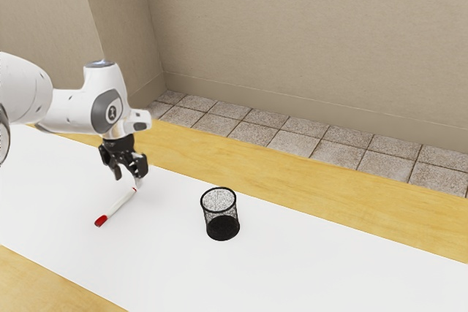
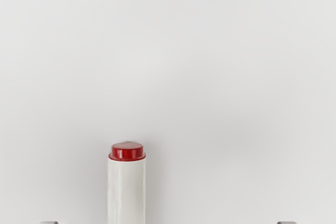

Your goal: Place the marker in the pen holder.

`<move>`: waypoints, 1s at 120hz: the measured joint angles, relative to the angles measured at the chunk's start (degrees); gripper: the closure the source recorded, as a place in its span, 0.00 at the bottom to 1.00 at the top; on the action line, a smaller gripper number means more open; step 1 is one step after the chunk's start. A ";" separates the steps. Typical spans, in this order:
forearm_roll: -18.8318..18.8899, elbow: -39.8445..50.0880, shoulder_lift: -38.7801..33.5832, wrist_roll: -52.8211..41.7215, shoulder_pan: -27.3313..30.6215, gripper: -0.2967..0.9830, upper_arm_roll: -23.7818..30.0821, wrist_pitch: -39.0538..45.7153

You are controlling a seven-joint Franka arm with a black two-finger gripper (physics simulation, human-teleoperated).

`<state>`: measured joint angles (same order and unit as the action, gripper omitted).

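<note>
Beyond your wooden table (image 1: 291, 172) — topped with a white sheet (image 1: 344, 257) — you have a floor (image 1: 252, 133) of mottled square tiles, plain beige walls (image 1: 307, 27) meeting in a corner, and soft, even light.

A plain indoor room, set up as a robot workspace much like a lab, though its exact type cannot be told. Beige walls (image 1: 300, 27) meet a baseboard (image 1: 307, 106) and a floor of square, mottled stone-look tiles (image 1: 252, 132). A white robot arm (image 1: 69, 111) reaches over a yellowish wooden table (image 1: 314, 172) with a broad white covering (image 1: 314, 275), where a marker (image 1: 119, 204) and black mesh pen holder (image 1: 222, 229) lend an office touch.
</note>
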<state>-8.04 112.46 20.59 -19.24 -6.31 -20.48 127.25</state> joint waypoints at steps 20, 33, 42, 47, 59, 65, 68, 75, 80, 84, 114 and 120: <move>-0.11 -0.44 1.71 -1.91 0.60 0.49 0.01 0.55; -0.36 -1.45 3.91 -2.90 1.44 0.53 0.09 0.72; -0.53 -1.79 4.78 -3.49 1.53 0.54 0.16 0.80; -0.62 -1.88 5.14 -3.78 1.55 0.55 0.17 0.83; -0.75 -2.00 5.82 -4.40 1.56 0.56 0.18 0.89; -0.85 -2.03 6.12 -4.68 1.56 0.56 0.18 0.91; -0.92 -2.04 6.28 -4.80 1.56 0.56 0.18 0.92; -1.18 -2.04 6.62 -5.09 1.56 0.57 0.18 0.93; -1.34 -2.04 6.71 -5.27 1.56 0.60 0.18 0.94; -1.43 -2.05 6.75 -5.41 1.56 0.63 0.18 0.95; -2.16 -2.03 6.40 -6.05 1.57 0.76 0.05 0.79; -1.91 -2.01 5.76 -6.08 1.51 0.80 -0.05 0.33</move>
<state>-9.95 110.44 26.35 -25.31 -4.81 -20.53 127.59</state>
